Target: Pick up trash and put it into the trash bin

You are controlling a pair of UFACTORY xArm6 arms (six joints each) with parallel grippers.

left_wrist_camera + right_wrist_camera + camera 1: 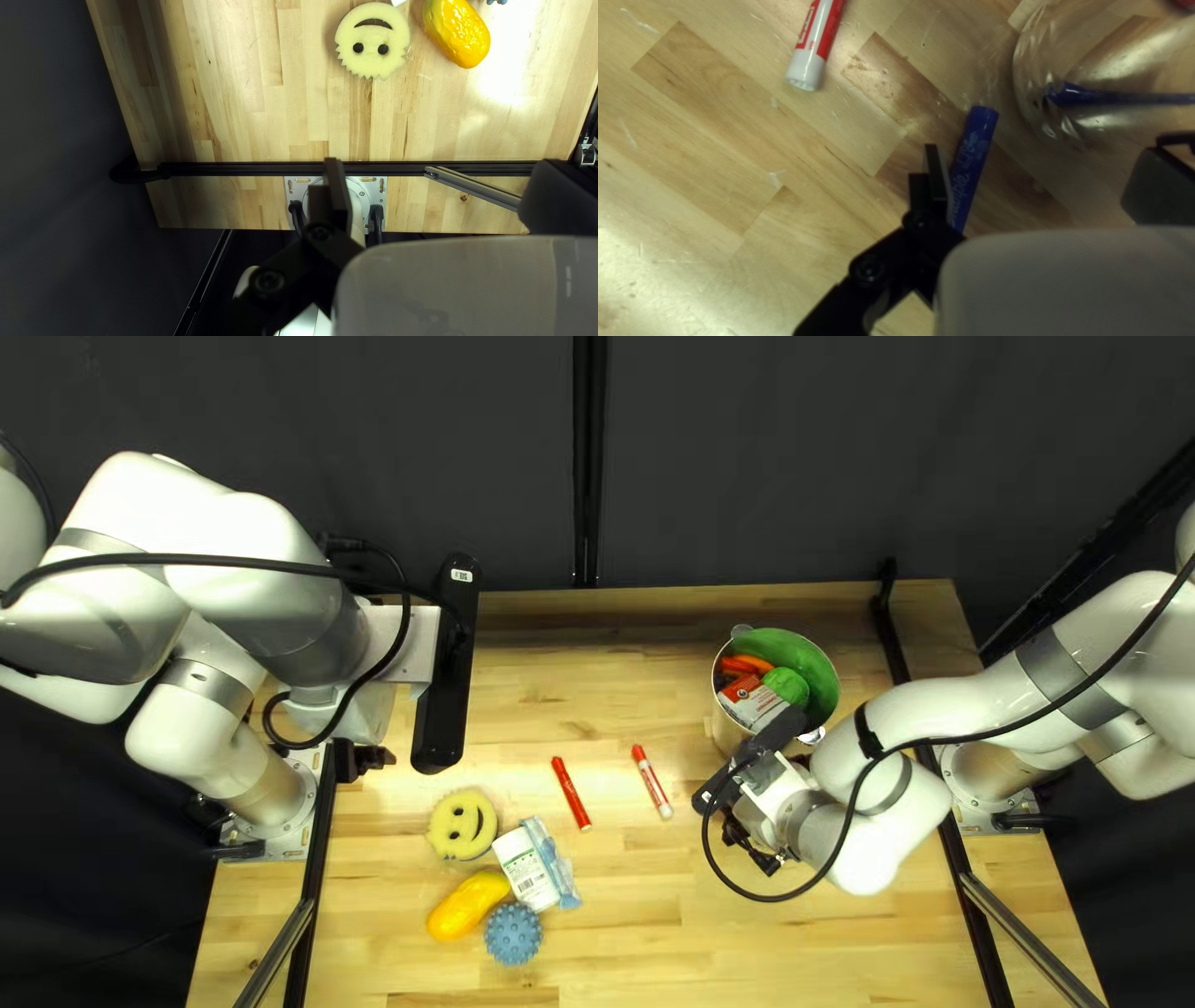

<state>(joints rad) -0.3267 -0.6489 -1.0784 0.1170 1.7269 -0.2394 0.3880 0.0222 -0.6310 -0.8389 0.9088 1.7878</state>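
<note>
Right gripper (pixel 754 849): jaws well apart, blue marker (pixel 974 155) between them on the counter (pixel 747 946), right beside one jaw; can't tell if touching. Left gripper (pixel 367 759): jaws released, well apart. Trash bin (pixel 726 724) near right arm, partly filled. Two red markers (pixel 571 793) mid-counter.

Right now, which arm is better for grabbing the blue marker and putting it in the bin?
Probably my right arm. Its wrist view shows the blue marker close up, and it's already beside the bin. My left arm is across the table; its wrist view doesn't show the marker.
</note>
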